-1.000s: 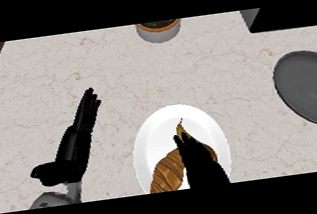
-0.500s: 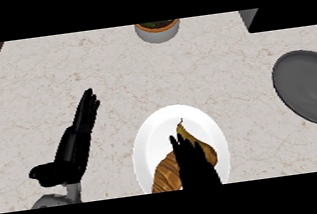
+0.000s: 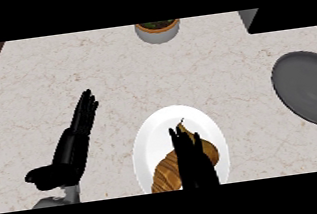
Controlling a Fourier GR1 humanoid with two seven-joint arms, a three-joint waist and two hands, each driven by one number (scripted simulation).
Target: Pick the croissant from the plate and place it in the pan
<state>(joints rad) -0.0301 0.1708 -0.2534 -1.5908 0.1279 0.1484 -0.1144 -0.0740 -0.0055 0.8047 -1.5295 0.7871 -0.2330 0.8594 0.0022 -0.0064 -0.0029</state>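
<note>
On the white plate (image 3: 146,146) your right hand (image 3: 192,160) lies with straight fingers over the croissant (image 3: 171,170), holding nothing; next you must close around it, then carry it to the pan (image 3: 315,88) at the right of the plate.

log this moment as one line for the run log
phase: reach | right hand: open, fingers over croissant on plate | left hand: open, resting | pan: holds nothing

One white plate (image 3: 146,146). One croissant (image 3: 171,169), on the plate. One grey pan (image 3: 315,88), at the counter's right edge. One small pot (image 3: 158,30) at the far edge. One dark box (image 3: 287,16), far right corner. Two black hands: left hand (image 3: 70,148), right hand (image 3: 192,157).
</note>
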